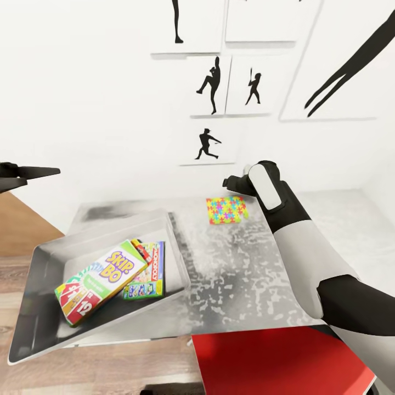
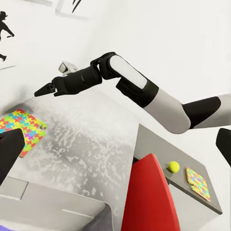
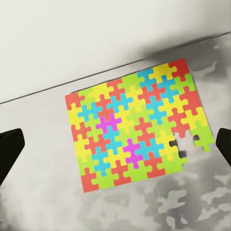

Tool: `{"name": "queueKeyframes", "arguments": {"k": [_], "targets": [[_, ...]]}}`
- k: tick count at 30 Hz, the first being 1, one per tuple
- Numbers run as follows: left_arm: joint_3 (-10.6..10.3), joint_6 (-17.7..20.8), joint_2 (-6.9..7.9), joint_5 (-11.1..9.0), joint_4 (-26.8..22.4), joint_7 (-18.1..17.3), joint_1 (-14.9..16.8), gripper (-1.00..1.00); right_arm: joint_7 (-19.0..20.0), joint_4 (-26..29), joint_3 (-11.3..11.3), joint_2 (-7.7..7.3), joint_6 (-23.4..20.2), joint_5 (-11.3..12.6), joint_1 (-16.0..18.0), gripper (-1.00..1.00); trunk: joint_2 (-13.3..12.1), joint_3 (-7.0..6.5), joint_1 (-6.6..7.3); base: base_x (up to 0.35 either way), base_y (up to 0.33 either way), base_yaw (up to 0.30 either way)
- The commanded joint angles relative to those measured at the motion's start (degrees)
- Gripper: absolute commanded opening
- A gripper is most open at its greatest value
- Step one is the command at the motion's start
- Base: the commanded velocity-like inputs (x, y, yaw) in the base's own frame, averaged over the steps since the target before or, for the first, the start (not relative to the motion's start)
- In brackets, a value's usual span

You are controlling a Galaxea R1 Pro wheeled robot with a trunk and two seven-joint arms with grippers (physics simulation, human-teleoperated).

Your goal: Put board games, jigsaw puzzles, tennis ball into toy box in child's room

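The see-through toy box [image 1: 41, 258] stands at the table's left end and holds three board games: the Skip-Bo box [image 1: 101, 280], a red box [image 1: 157, 259] and a green-edged box [image 1: 142, 289]. One jigsaw puzzle [image 1: 226, 209] [image 3: 134, 125] [image 2: 21, 129] lies flat near the wall. My right gripper [image 1: 229, 181] [image 3: 115, 149] [image 2: 48, 89] hovers open above it, holding nothing. The tennis ball [image 2: 173, 167] and a second jigsaw puzzle [image 2: 198, 184] rest on the lower dark grey section of the table [image 1: 247, 274]. My left gripper [image 1: 24, 175] [image 2: 115, 149] hangs open and empty, left of the toy box.
A red chair [image 1: 274, 362] [image 2: 149, 197] stands at the table's front edge, between the light top and the lower section. The white wall with black baseball silhouettes [image 1: 207, 144] rises right behind the table. Wood-plank floor [image 1: 22, 225] shows at the left.
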State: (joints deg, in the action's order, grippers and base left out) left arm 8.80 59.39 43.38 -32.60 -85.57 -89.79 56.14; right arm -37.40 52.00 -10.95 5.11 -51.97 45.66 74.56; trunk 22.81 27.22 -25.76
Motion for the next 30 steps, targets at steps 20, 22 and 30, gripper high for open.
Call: {"name": "queueKeyframes", "arguments": {"k": [20, 22, 30], "targets": [[-7.57, 0.61, -14.54, 0.29, -0.04, 6.72, 5.8, 1.0, -0.52, 0.04, -0.12, -0.01, -0.06, 0.58, 0.06, 1.0, 0.11, 1.99, -0.03, 0.0, 0.0, 0.0], [-9.46, 0.61, -14.69, 0.19, 0.01, 6.81, 7.9, 1.0, -0.55, 0.04, -0.12, -0.01, -0.06, 0.58, 0.06, 1.0, 0.11, 2.18, -0.03, 0.0, 0.0, 0.0], [-13.4, 0.61, -17.99, 0.53, 0.12, 6.98, 11.08, 1.0, -0.57, 0.04, -0.14, -0.01, -0.06, 0.59, 0.06, 1.0, 0.11, 2.93, -0.03, 0.0, 0.0, 0.0]]}}
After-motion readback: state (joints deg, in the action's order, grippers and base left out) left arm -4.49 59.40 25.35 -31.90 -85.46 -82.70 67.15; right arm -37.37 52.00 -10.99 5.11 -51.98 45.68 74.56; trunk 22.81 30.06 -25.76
